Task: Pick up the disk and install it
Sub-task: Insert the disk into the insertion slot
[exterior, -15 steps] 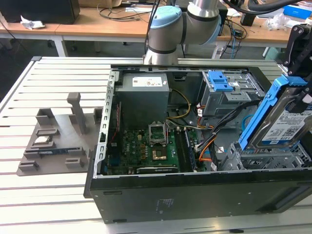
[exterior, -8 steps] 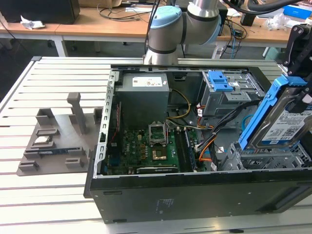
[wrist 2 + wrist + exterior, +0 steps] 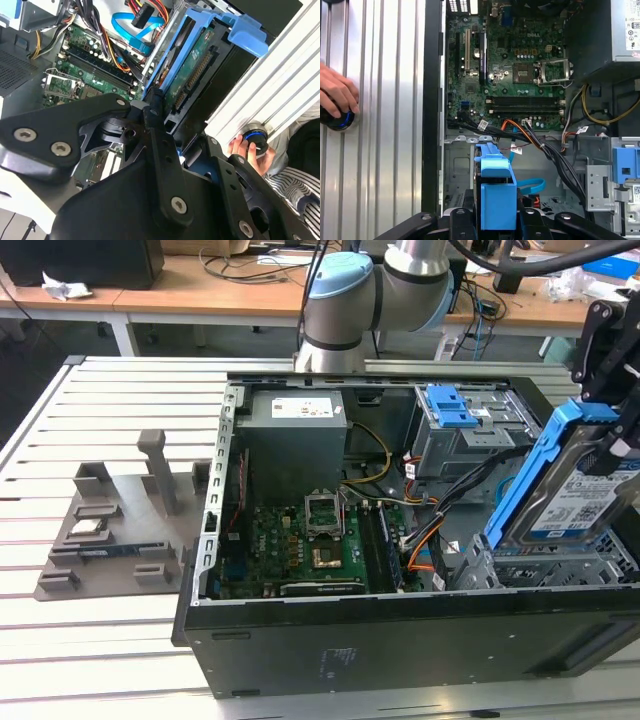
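My black gripper (image 3: 496, 220) held the silver hard drive in its blue plastic carrier frame (image 3: 575, 490), tilted above the grey metal drive bay (image 3: 560, 565) at the open black computer case's (image 3: 400, 640) corner. Cables (image 3: 540, 145) crowded one side. The first wrist view showed a hand (image 3: 337, 92) on the slatted bench (image 3: 385, 125).

No text can be read with certainty. The disk (image 3: 572, 485) carries a blue-and-white label (image 3: 583, 508) with small print. The power supply (image 3: 298, 440) carries a white sticker (image 3: 303, 410), also illegible.
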Available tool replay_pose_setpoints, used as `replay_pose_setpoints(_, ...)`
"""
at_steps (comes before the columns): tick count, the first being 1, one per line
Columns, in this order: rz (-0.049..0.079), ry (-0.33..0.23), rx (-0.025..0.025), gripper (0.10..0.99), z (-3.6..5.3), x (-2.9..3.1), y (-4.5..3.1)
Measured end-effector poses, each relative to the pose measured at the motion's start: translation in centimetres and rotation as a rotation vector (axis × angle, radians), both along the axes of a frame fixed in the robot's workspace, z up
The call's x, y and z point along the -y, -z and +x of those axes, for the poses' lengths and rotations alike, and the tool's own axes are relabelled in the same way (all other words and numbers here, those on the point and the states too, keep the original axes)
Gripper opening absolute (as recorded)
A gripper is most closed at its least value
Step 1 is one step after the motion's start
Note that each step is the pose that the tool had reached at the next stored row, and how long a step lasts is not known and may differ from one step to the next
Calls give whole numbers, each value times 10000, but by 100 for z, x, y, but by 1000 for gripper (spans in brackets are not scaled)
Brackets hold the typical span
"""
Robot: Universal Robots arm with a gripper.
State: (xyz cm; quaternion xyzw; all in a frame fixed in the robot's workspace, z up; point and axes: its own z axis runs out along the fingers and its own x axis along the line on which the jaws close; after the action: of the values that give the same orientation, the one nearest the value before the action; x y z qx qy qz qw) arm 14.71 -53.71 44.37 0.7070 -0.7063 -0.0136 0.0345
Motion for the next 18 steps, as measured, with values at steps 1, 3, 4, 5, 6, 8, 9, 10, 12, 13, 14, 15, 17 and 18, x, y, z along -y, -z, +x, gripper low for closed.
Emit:
replay_pose_setpoints(1,-1,0,-1,365,0,0,10)
replay_pose_setpoints(3,-5,0,0,365,0,0,30)
replay_pose_setpoints(4,-7,0,0,365,0,0,41)
replay_pose_setpoints(5,-12,3,-1,365,-1,0,54)
replay_pose_setpoints(6,-14,4,0,365,-1,0,76)
replay_pose_setpoints(8,-20,5,-1,365,-1,0,131)
replay_pose_setpoints(9,-20,5,0,365,-1,0,151)
replay_pose_setpoints(10,-21,5,0,365,-1,0,163)
replay_pose_setpoints(12,-21,5,0,365,-1,0,195)
replay_pose_setpoints(13,-21,5,-1,365,-1,0,210)
replay_pose_setpoints(14,-20,5,-1,365,-1,0,230)
replay_pose_setpoints(15,-20,5,0,365,-1,0,240)
replay_pose_setpoints(17,-19,5,-1,365,-1,0,270)
replay_pose_setpoints(18,-20,5,-1,365,-1,0,290)
